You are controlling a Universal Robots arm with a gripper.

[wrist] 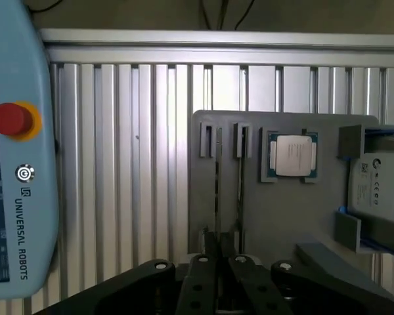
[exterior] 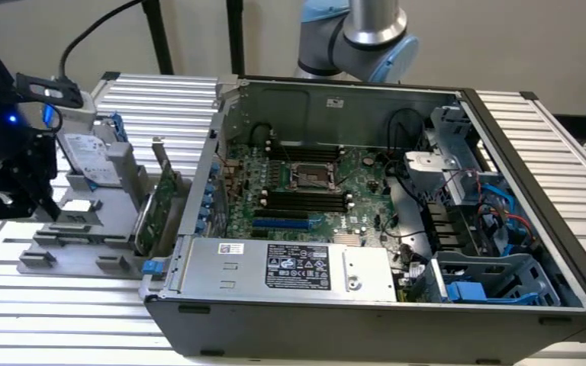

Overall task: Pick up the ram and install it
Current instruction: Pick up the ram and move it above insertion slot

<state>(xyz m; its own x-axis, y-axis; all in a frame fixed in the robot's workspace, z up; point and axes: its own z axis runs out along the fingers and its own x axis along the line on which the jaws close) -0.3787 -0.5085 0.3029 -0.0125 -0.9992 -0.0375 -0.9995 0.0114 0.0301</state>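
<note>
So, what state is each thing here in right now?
computer case: open, side panel off, motherboard exposed.
ram slots: look empty.
ram: held in the gripper, not installed.
processor chip: lying flat in the holder.
hard drive: resting in the holder.
gripper: at one end of the ram.
</note>
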